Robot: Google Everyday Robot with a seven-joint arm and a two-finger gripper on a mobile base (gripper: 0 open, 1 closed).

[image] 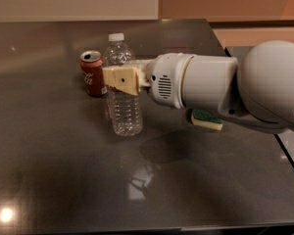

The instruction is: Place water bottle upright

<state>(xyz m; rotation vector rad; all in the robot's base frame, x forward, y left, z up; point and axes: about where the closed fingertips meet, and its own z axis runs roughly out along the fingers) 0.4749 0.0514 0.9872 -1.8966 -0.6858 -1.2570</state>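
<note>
The water bottle [123, 109] is a clear ribbed plastic bottle with a white cap. It stands nearly upright, its base at or just above the dark table [63, 180]. My gripper [118, 78] reaches in from the right and its cream fingers [121, 81] are closed around the bottle's upper body. The label band is hidden behind the fingers.
A red soda can [92, 73] stands just left of the bottle, close to it. A green and yellow sponge [206, 119] lies under my arm on the right. The table's right edge [264, 111] passes under the arm.
</note>
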